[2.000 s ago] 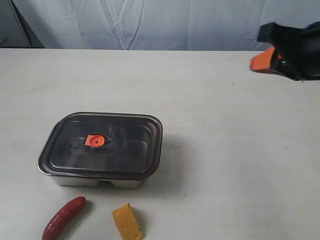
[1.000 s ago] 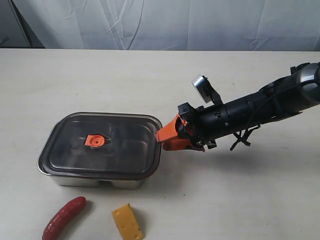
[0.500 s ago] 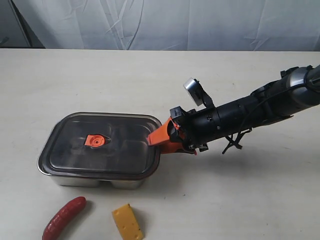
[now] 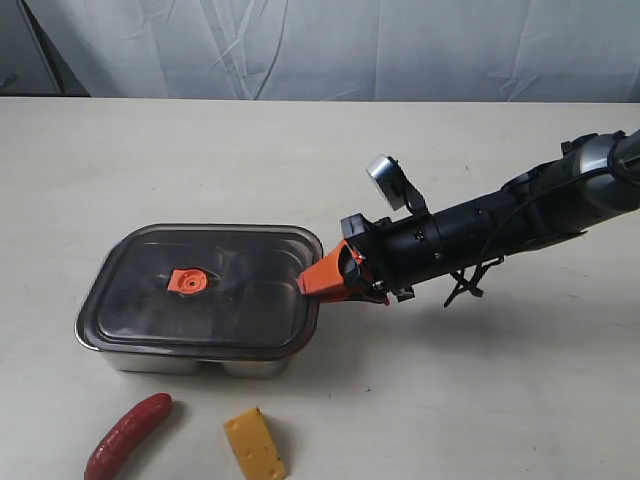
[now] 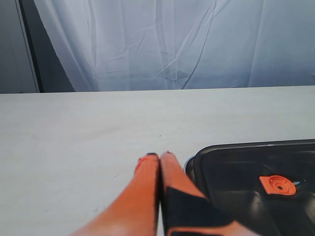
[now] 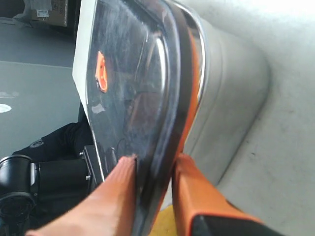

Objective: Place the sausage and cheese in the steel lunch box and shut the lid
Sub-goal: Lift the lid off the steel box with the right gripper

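Ext: lid (image 4: 205, 285) sits on steel lunch box (image 4: 190, 362), left-centre of surface (image 4: 480, 400), w/ R gripper (image 4: 318, 279) at lid's right edge; sausage (image 4: 128, 436) and cheese (image 4: 255, 446) lie on surface just camera-side of box, outside it, apart from each other. L wrist: L gripper (image 5: 160, 157) fingers pressed together, nothing btwn, tips just beside box corner. R wrist: R gripper (image 6: 153, 161) closing on lid rim, one finger on top face, other under rim.
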